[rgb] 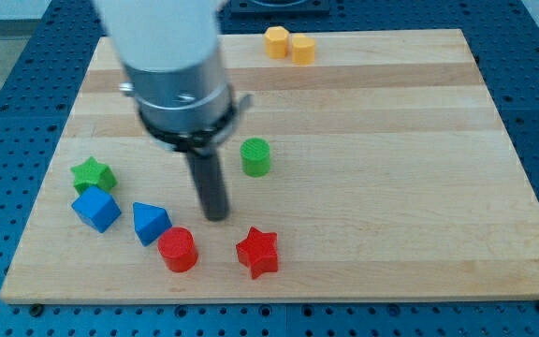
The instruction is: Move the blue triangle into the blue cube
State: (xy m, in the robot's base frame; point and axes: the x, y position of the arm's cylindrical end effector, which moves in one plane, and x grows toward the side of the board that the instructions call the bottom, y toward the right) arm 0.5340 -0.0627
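Observation:
The blue triangle (pixel 150 223) lies near the view's bottom left of the wooden board. The blue cube (pixel 95 208) sits just to its left, with a small gap between them. My tip (pixel 215 216) rests on the board to the right of the blue triangle, a short way from it and not touching it. The rod rises from the tip into the arm's grey and black body, which hides part of the board's upper left.
A green star (pixel 93 174) sits just above the blue cube. A red cylinder (pixel 178 249) lies right below the blue triangle. A red star (pixel 257 252) lies below my tip's right. A green cylinder (pixel 255 156) stands mid-board. Two yellow blocks (pixel 289 45) sit at the top edge.

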